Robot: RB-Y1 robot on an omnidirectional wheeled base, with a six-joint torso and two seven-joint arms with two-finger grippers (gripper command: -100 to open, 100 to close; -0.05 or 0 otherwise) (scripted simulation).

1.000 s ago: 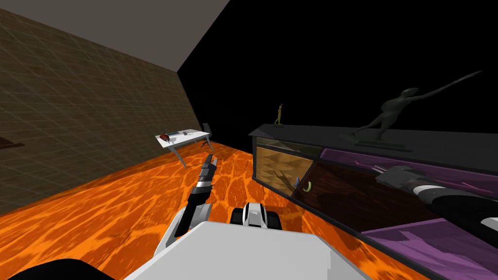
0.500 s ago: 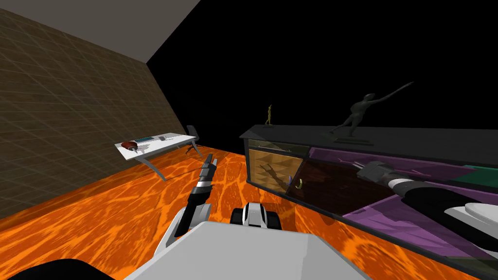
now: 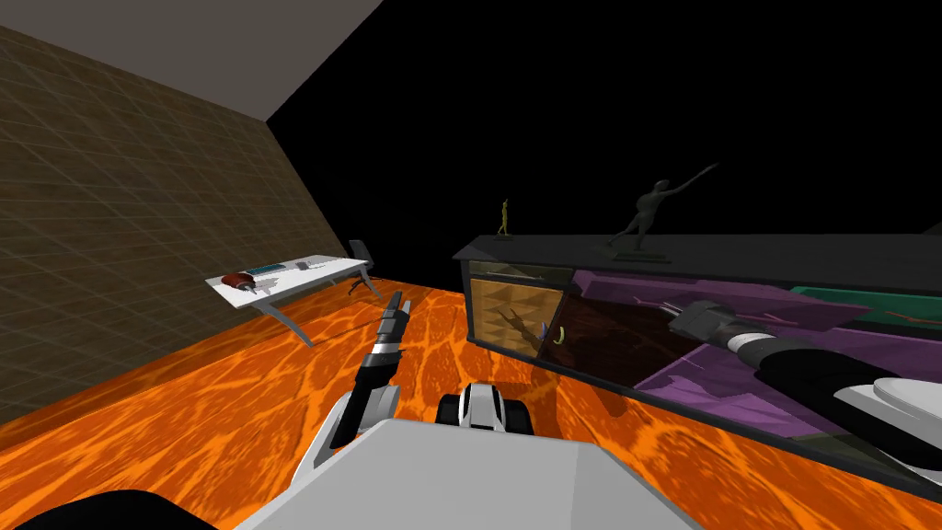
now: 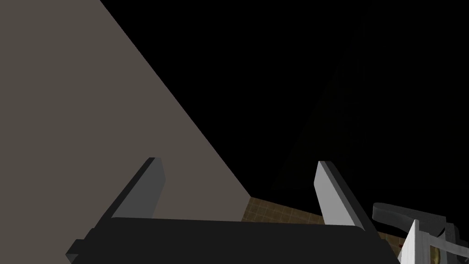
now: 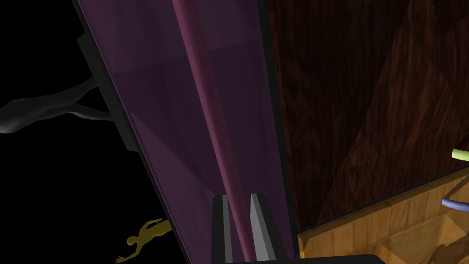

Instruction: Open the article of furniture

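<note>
Head view: since a second ago my own camera has swung, so the long dark sideboard [image 3: 736,250] and the white table [image 3: 285,279] sit further left. A green panel [image 3: 874,304] has come into sight at the sideboard's far right. The right gripper [image 3: 674,313] is at the purple drawer front [image 3: 763,311] as before. Whether that drawer has slid out any further, I cannot tell. The sideboard stands on a glossy orange, vein-patterned floor [image 3: 230,405] to my right. It carries a dark grey figure [image 3: 649,216] with an outflung arm and a small yellow figure [image 3: 503,218]. The left gripper [image 3: 398,304] hangs out over the floor, well apart from the furniture.

Left wrist view: the left gripper [image 4: 238,162] is spread wide — its flat blades grip nothing.

Right wrist view: the right gripper [image 5: 239,198] is pinched close on a thin, rod-like pinkish handle [image 5: 201,91] that runs the length of the smooth purple drawer front [image 5: 151,91]. Beside it lies a dark, grained wood door [image 5: 366,91] with a curved yellow-green pull [image 5: 460,154]. Beyond that is a pale wood panel [image 5: 389,229] with a bluish pull [image 5: 453,203].
</note>
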